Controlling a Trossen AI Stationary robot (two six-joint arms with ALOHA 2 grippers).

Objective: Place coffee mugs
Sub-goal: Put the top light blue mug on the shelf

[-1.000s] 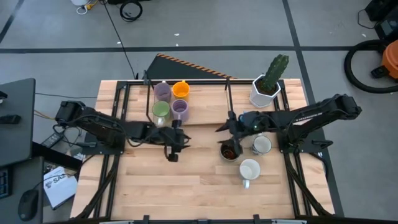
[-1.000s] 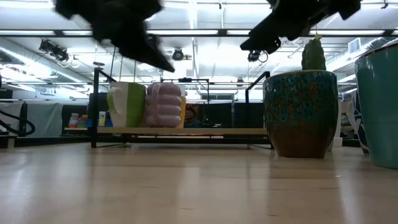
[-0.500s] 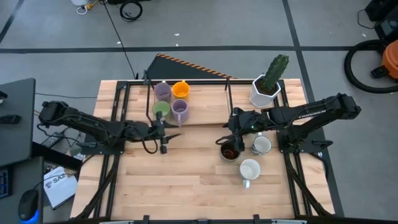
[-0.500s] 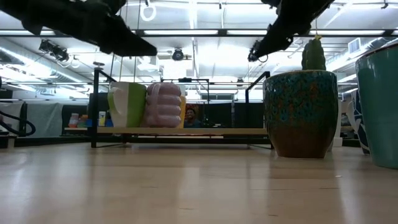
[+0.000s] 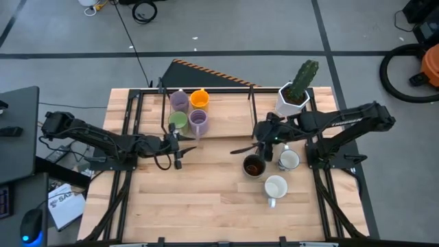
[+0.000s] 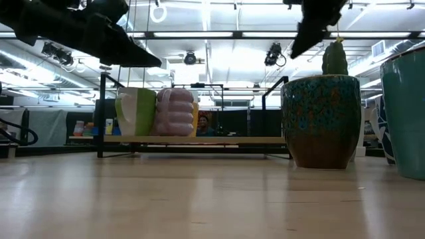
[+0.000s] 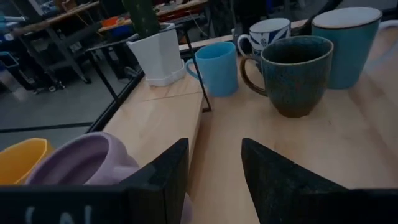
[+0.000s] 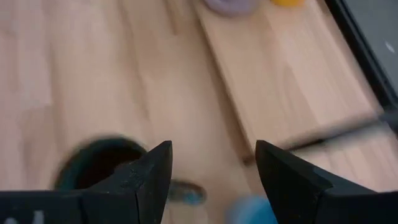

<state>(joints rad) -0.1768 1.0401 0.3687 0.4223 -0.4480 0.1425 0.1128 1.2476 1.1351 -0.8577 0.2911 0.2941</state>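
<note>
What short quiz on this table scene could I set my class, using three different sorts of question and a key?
1. True or false: the left tool is gripping a cup.
2. Multiple choice: how many mugs stand on the raised shelf at the back of the table? A) two B) four C) six
3. Fill in the blank: the white pot holds a ____.

Key
1. False: its jaws are open with nothing between them.
2. B: two purple, one orange, one green.
3. cactus
</note>
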